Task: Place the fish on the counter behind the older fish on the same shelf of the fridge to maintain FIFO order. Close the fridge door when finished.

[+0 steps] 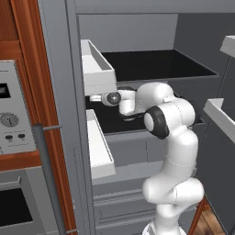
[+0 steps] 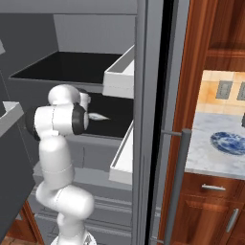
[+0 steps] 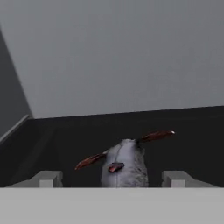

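My gripper (image 3: 111,178) reaches deep into the open fridge (image 1: 64,69), low over the black shelf (image 3: 192,131) and facing its grey back wall. Its fingertips (image 3: 48,178) stand wide apart. Between them, touching neither, the grey fish (image 3: 124,164) with dark red fins lies on the shelf. In the right base view the arm's wrist hides the hand. The older fish (image 2: 98,116), pale and silvery, lies on the same shelf (image 2: 117,107) nearer the front; it is also in the left base view (image 1: 95,97). The counter (image 2: 210,155) is at the right.
White door bins (image 1: 97,69) hang on the open left door beside the arm, with more on the right door (image 1: 221,114). A blue patterned plate (image 2: 228,142) sits on the counter. An oven panel (image 1: 13,112) is at the far left. Grey drawers (image 1: 124,202) lie below the shelf.
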Robot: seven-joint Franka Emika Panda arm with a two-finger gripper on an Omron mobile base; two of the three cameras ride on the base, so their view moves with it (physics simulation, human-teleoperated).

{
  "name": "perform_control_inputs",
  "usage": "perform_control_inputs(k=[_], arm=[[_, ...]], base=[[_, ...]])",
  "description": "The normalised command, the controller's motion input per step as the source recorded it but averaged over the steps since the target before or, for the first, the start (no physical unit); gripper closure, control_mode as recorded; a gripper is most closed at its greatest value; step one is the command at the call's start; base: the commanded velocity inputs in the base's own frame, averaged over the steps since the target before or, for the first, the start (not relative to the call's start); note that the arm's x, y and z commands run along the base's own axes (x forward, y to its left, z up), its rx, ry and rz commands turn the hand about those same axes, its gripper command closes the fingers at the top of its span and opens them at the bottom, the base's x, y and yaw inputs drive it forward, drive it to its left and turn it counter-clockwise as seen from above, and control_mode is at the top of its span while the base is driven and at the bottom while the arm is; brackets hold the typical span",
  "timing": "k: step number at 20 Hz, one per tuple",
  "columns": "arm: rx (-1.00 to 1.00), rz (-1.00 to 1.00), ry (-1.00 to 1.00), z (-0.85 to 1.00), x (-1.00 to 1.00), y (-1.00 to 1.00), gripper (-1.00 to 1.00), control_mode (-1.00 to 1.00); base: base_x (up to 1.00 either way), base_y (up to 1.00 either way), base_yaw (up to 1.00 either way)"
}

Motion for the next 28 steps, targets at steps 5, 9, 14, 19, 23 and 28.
perform_control_inputs(k=[5, 9, 14, 19, 23, 28], arm=[[-0.01, 0.00, -0.06, 0.05, -0.10, 0.00, -1.00, -1.00], [0.00, 0.00, -0.04, 0.49, -0.76, 0.01, -1.00, -1.00], [0.00, -0.05, 0.00, 1.00, -0.55, 0.11, -1.00, -1.00], [0.00, -0.10, 0.02, 0.71, -0.77, 0.11, -1.00, -1.00], [0.00, -0.11, 0.00, 0.57, -1.00, 0.00, -1.00, -1.00], [-0.01, -0.13, 0.00, 0.94, -0.88, 0.00, -1.00, -1.00]], base=[[0.00, 0.00, 0.00], [0.00, 0.00, 0.00], [0.00, 0.00, 0.00], [0.00, 0.00, 0.00], [0.00, 0.00, 0.00], [0.00, 0.00, 0.00]])
